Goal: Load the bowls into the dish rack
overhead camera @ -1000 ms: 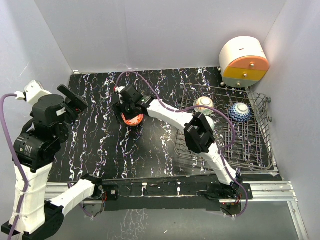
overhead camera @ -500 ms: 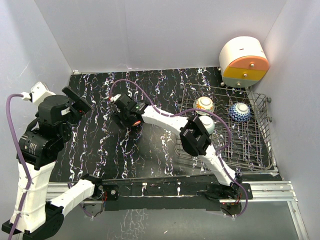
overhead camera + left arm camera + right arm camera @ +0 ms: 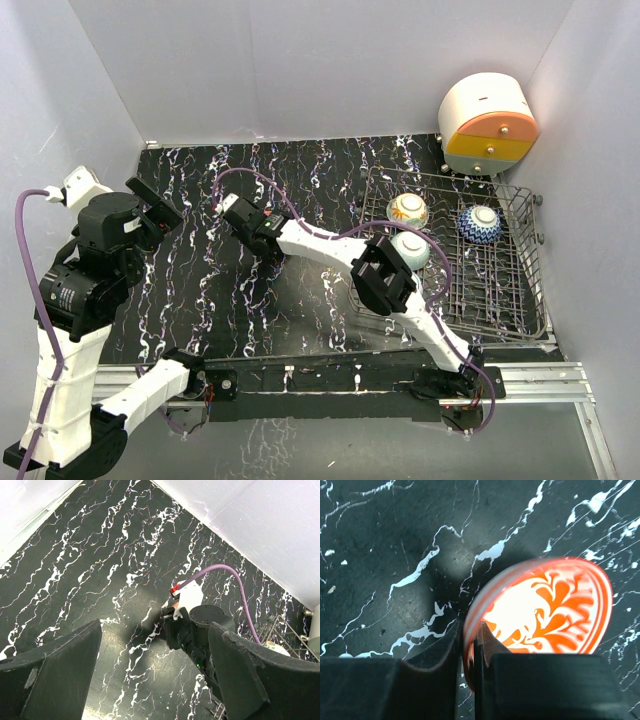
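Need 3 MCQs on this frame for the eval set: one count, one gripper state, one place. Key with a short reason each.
1. How many bowls sit in the dish rack?
A) two
B) three
C) five

2. The right gripper is:
A) open
B) shut on the rim of the orange-red bowl
C) shut on nothing

3. The blue patterned bowl is:
A) at the dish rack's right side
B) in the right gripper
C) stacked in the orange-red bowl

Key:
1 B: the blue patterned bowl, the cream flower bowl and the pale teal bowl are in it.
2 B: the right wrist view shows the fingers pinching the rim.
3 A: it sits among the wires there.
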Robot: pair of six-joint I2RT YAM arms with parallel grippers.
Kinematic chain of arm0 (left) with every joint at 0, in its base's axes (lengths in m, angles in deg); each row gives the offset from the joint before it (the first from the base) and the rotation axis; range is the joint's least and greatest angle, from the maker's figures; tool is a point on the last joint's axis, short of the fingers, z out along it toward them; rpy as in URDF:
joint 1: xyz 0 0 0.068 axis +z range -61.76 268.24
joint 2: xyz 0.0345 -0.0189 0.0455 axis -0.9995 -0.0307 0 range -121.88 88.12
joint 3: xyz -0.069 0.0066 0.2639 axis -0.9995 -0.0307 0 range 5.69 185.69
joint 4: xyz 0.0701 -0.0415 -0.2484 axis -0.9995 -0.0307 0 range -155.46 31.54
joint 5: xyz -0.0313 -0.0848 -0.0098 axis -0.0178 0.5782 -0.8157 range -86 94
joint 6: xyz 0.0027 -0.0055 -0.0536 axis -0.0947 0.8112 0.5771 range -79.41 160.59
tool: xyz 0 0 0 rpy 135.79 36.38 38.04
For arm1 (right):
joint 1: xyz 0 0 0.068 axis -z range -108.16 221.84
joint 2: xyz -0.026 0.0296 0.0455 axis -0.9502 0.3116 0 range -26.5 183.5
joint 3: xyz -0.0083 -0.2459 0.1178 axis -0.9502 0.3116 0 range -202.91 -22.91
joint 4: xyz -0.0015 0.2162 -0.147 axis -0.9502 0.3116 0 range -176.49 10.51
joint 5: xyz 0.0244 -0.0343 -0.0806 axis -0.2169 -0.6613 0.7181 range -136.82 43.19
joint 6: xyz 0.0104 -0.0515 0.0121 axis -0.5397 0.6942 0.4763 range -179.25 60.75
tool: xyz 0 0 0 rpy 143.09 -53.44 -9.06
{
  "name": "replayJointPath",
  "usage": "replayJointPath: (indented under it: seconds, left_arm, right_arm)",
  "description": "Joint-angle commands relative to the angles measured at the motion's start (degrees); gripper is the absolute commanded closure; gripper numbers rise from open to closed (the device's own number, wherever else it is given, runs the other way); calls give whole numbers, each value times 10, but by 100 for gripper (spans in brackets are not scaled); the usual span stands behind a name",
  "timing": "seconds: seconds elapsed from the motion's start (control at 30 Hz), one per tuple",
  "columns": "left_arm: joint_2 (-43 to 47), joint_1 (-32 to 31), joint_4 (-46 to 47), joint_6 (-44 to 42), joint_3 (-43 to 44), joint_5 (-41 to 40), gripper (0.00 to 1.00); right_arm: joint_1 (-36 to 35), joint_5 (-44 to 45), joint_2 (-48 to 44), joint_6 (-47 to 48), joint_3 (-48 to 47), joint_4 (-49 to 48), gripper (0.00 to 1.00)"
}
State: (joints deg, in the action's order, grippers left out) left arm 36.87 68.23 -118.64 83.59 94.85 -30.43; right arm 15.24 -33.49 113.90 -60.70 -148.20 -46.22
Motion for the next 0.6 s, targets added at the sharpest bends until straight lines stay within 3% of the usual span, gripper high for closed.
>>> replayJointPath:
  seconds: [0.0,0.13,0.27,0.47,0.57]
  left_arm:
    - [1,0,5,-11,-2,-2,15]
    - [0,0,8,-10,-6,1,15]
    - [-6,0,16,-17,-5,5,15]
    - [-19,0,31,-40,-2,12,15]
    - [-28,0,38,-49,-5,18,15]
  right_arm:
    - [-2,-4,-39,-8,14,-22,92]
    - [7,-67,-80,-40,20,-44,92]
    - [58,-185,-157,-140,67,-94,92]
    - [205,-421,-338,-305,294,-298,92]
    - [279,-480,-435,-377,420,-382,92]
